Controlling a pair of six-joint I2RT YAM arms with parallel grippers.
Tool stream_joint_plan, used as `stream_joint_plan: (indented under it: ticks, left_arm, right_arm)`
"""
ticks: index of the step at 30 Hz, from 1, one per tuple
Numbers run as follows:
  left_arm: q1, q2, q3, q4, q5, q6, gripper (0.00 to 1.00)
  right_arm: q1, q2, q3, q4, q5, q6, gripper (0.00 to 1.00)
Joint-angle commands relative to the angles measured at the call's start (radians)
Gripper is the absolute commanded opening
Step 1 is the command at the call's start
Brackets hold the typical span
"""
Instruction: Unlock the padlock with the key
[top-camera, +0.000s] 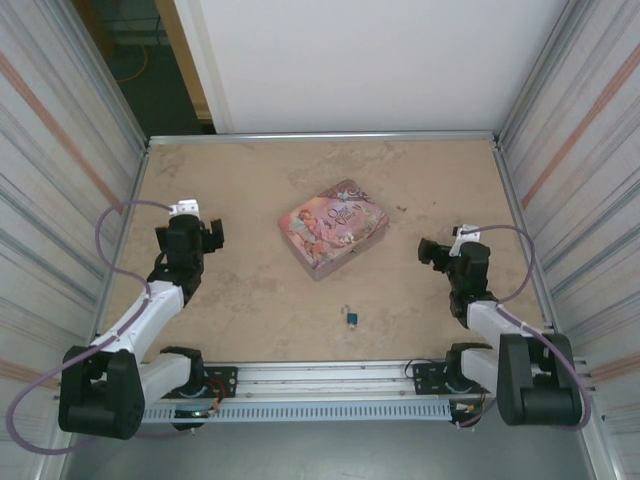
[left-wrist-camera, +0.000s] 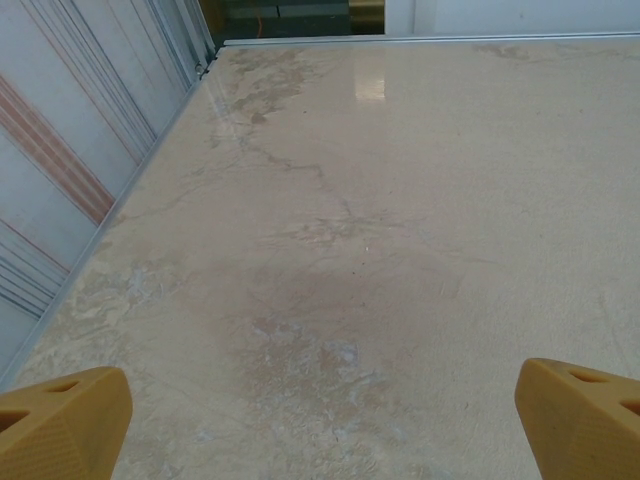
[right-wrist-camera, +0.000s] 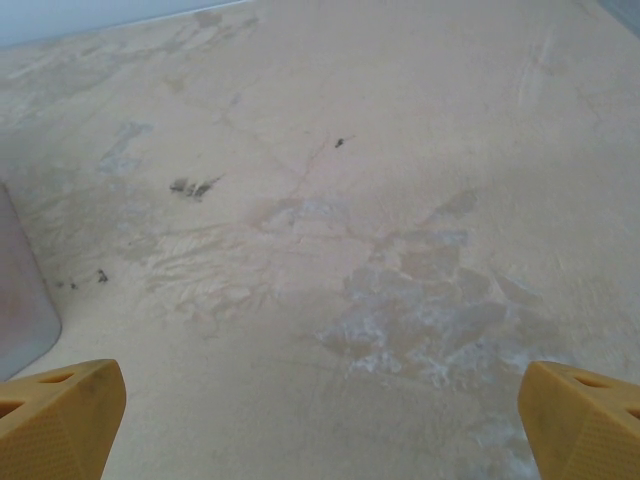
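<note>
Padlock (top-camera: 353, 319), maybe w/ key (top-camera: 347, 311), far from R gripper (top-camera: 424, 252).

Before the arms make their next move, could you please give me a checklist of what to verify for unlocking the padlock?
1. Left gripper open and empty: ok.
2. Right gripper open and empty: ok.
3. Padlock located, lying on the table near the front edge, between the arms: ok.
4. Padlock apart from the pink tin: ok.
5. Key located: cannot tell, too small to make out.
6. Shackle shut or open: cannot tell.
</note>
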Motion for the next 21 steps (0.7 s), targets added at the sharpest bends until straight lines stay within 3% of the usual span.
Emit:
stream_joint_plan:
  ticks: [1, 9, 18, 21]
  left_arm:
    - [0.014, 0.006, -0.02, 0.045, -0.02, 0.016, 0.99]
    - [0.028, 0.026, -0.049, 0.098, 0.018, 0.017, 0.99]
    - [0.054, 0.083, -0.084, 0.211, 0.067, 0.02, 0.99]
    - [0.058, 0.102, -0.096, 0.258, 0.084, 0.036, 0.99]
  right_arm:
    - [-0.006, 0.076, 0.022, 0.199, -0.057, -0.06, 0.99]
    - [-0.013, 0.17, 0.026, 0.315, -0.15, -0.153, 0.99]
    - [-0.022, 0.398, 0.048, 0.491, -0.134, -0.153, 0.99]
    - [-0.031, 0.386, 0.075, 0.424, -0.14, -0.139, 0.99]
